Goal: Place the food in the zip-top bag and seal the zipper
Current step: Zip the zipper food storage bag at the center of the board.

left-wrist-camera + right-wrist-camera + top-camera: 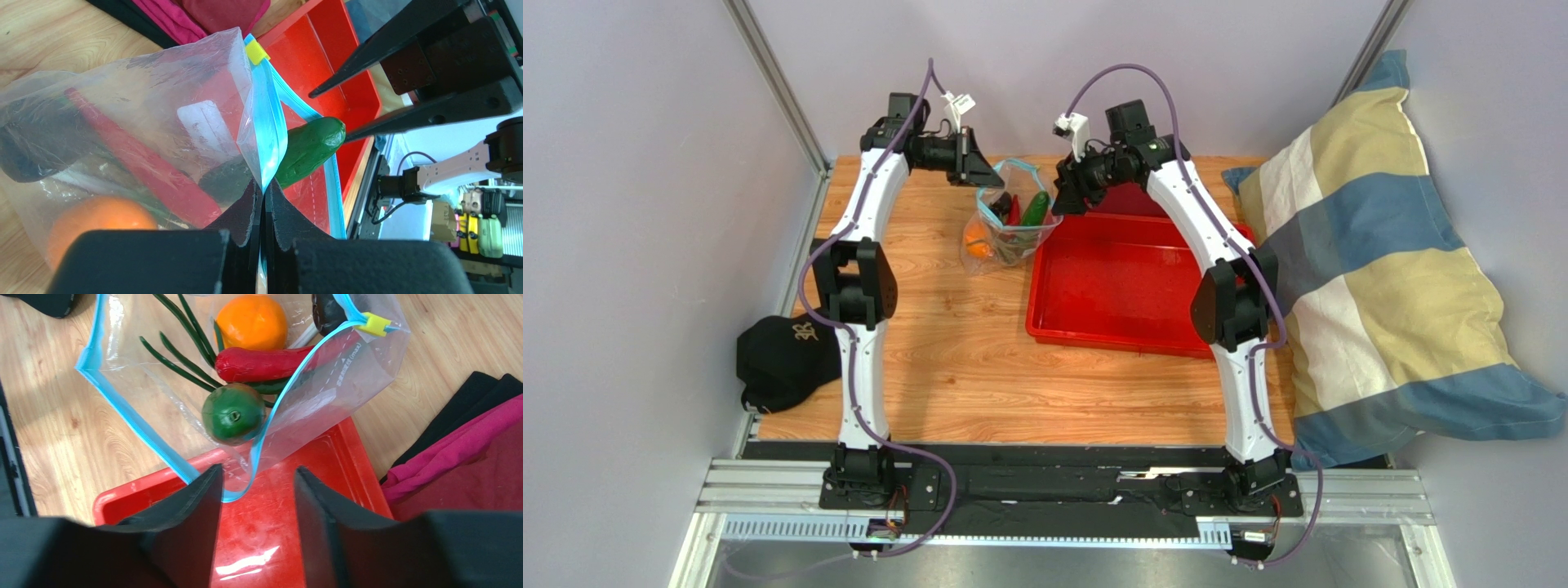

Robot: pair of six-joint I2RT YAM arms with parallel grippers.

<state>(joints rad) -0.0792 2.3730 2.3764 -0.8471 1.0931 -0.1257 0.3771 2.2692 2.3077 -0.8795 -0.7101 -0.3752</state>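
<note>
The clear zip-top bag (1010, 217) lies at the far middle of the table, its mouth held open. Inside it I see the orange fruit (251, 321), a red chili (264, 362), green onion stalks (181, 340), a dark piece (326, 313) and a long green vegetable (234, 413) whose end sticks out of the mouth (310, 149). My left gripper (262, 191) is shut on the bluish zipper (270, 128) edge of the bag. My right gripper (256, 478) is open just in front of the bag's mouth, above the red tray, empty.
The red tray (1124, 284) stands right of the bag. A yellow zip slider (375, 323) sits at one end of the zipper. A black cap (783, 357) lies at the left edge, a striped pillow (1382, 270) at the right, dark and pink cloth (466, 447) nearby.
</note>
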